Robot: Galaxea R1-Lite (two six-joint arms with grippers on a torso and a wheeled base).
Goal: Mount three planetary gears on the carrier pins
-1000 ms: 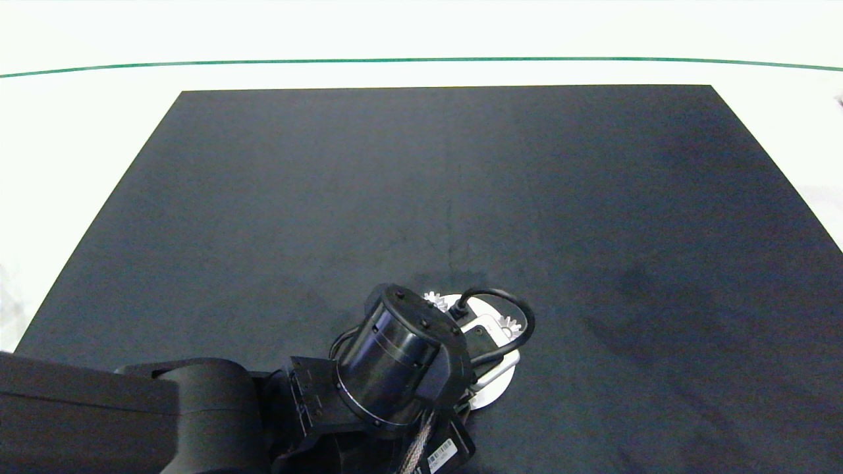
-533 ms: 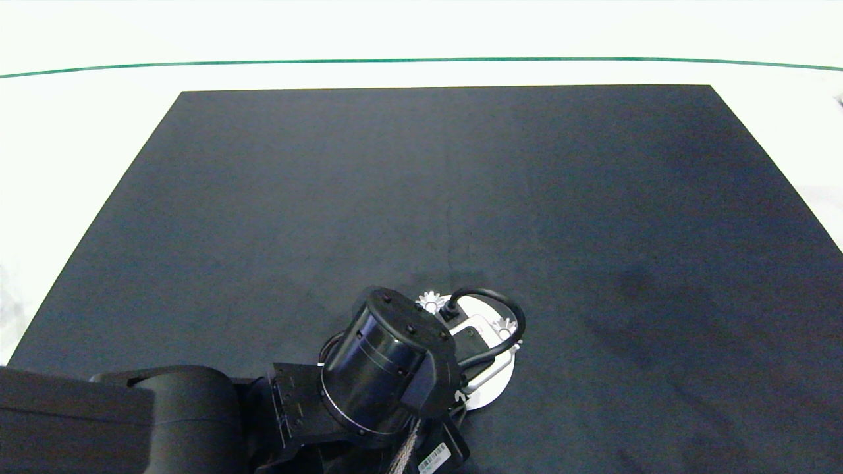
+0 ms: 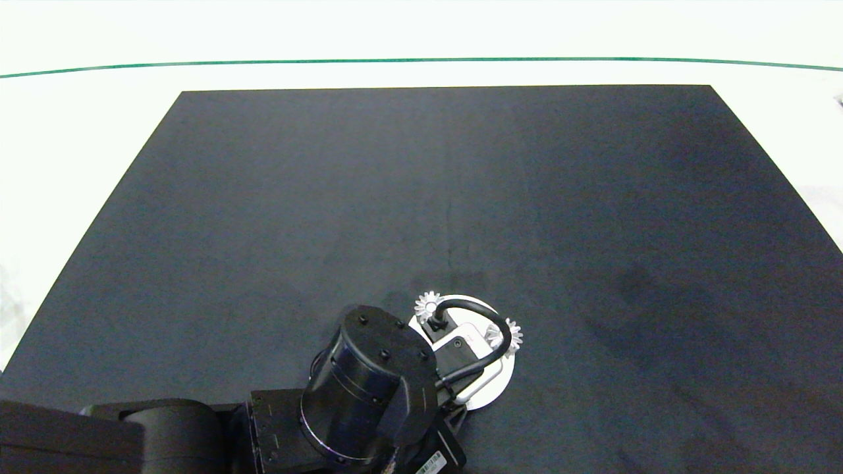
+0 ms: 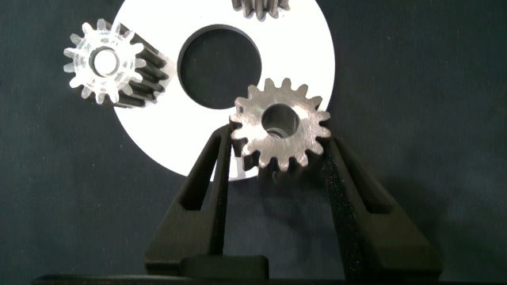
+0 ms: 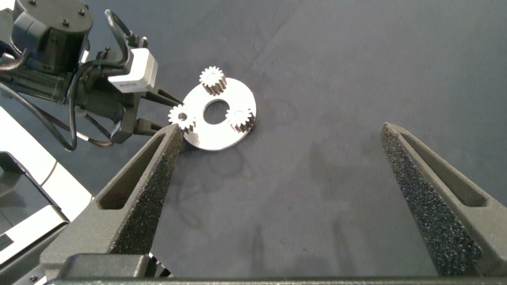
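Head view shows the left arm (image 3: pixel 316 415) reaching in over the near part of the dark mat (image 3: pixel 448 197) that covers the bench, its wrist hanging over the white disc (image 3: pixel 495 388) so that much of the disc is hidden. Two planetary gears show at the disc's rim: one (image 3: pixel 429 305) on the far edge, another (image 3: pixel 510 337) on the side away from the arm. A black cable (image 3: pixel 484 313) loops over the disc between them. From the left wrist view, the left claw (image 4: pixel 277 170) sits at the disc's near edge, fingers (image 4: pixel 207 178) spread a little wider than the third gear (image 4: pixel 279 127), which stands between their tips on the disc's rim; whether the pads touch its teeth cannot be told. The disc's large central hole (image 4: pixel 220 65) lies just beyond that gear, with a second gear (image 4: pixel 105 62) to one side on the rim and the third only partly in frame (image 4: pixel 260 6) past the hole. A pin's bright end shows inside the second gear's bore. From the right wrist view, the right claw (image 5: pixel 289 190) is spread wide with nothing between its fingers, well apart from the disc (image 5: pixel 218 131), which carries all three gears around the hole.
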